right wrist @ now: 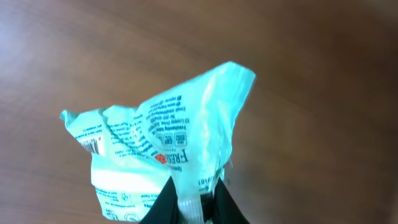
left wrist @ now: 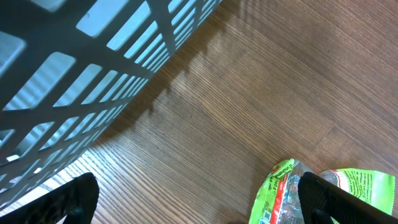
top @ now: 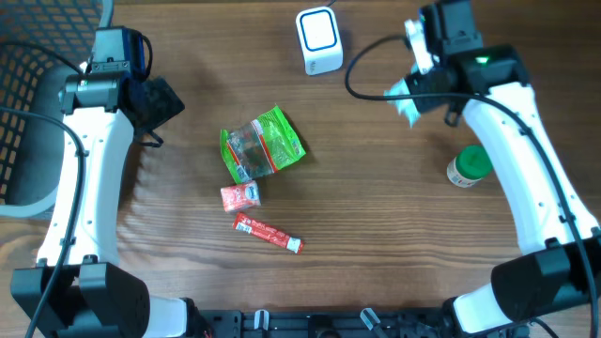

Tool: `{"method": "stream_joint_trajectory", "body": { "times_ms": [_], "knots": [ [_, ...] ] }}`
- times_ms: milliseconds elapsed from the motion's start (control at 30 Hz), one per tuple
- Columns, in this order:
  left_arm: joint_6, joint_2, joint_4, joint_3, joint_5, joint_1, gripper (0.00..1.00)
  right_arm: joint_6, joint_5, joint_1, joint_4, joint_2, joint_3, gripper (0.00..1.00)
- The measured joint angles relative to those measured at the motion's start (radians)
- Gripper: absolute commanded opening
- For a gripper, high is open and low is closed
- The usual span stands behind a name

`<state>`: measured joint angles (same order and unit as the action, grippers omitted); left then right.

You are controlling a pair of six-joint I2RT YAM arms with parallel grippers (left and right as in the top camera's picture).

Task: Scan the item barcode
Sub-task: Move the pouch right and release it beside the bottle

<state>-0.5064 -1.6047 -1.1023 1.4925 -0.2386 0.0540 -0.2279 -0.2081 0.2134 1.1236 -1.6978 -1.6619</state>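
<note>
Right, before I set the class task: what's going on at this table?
The right arm holds a crumpled pale teal printed packet in shut jaws, up near the white scanner. The left arm hangs beside the mesh basket, jaws open and holding nothing. A green snack bag, a small red packet, a red stick wrapper and a green-capped bottle sit on the wooden table.

Bare table (left wrist: 249, 87) between basket (left wrist: 93, 62) and green pouch (left wrist: 280, 193)
</note>
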Motion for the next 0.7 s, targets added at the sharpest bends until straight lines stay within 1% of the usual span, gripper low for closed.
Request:
{"method": "stream_joint_trajectory", "body": {
  "times_ms": [33,100,233,267,300,333,367,433,500,533,567,600,633,667,700],
  "knots": [
    [0.0,0.0,0.0,0.0,0.0,0.0,1.0,0.0,0.048,-0.015,0.023,0.0,0.019,0.04],
    [0.0,0.0,-0.001,0.0,0.0,0.0,1.0,0.0,0.118,-0.048,0.001,-0.002,0.137,0.04],
    [0.0,0.0,0.001,0.0,0.0,0.0,1.0,-0.016,0.154,-0.069,-0.216,-0.011,0.381,0.05],
    [0.0,0.0,0.002,0.0,0.0,0.0,1.0,-0.019,0.149,-0.069,-0.272,-0.011,0.424,0.21],
    [0.0,0.0,0.002,0.0,0.0,0.0,1.0,-0.021,0.14,-0.069,-0.325,-0.012,0.462,0.76],
    [0.0,0.0,0.002,0.0,0.0,0.0,1.0,-0.026,0.127,-0.069,-0.352,-0.013,0.492,0.85],
    [0.0,0.0,0.002,0.0,0.0,0.0,1.0,-0.026,0.12,-0.069,-0.364,-0.013,0.506,0.91],
    [0.0,0.0,0.002,0.0,0.0,0.0,1.0,-0.027,0.113,-0.069,-0.384,-0.013,0.515,0.91],
    [0.0,0.0,0.002,0.0,0.0,0.0,1.0,-0.022,0.11,-0.069,-0.418,-0.013,0.515,0.86],
    [0.0,0.0,0.002,0.0,0.0,0.0,1.0,0.005,0.111,-0.069,-0.42,-0.013,0.51,0.79],
    [0.0,0.0,0.002,0.0,0.0,0.0,1.0,0.036,0.119,-0.069,-0.422,-0.013,0.5,0.68],
    [0.0,0.0,0.002,0.0,0.0,0.0,1.0,0.077,0.145,-0.069,-0.429,-0.013,0.483,0.42],
    [0.0,0.0,0.002,0.0,0.0,0.0,1.0,0.133,0.223,-0.069,-0.451,-0.013,0.459,0.38],
    [0.0,0.0,0.002,0.0,0.0,0.0,1.0,0.173,0.285,-0.069,-0.472,-0.013,0.455,0.31],
    [0.0,0.0,0.002,0.0,0.0,0.0,1.0,0.23,0.335,-0.067,-0.486,-0.013,0.454,0.25]
  ]
}}
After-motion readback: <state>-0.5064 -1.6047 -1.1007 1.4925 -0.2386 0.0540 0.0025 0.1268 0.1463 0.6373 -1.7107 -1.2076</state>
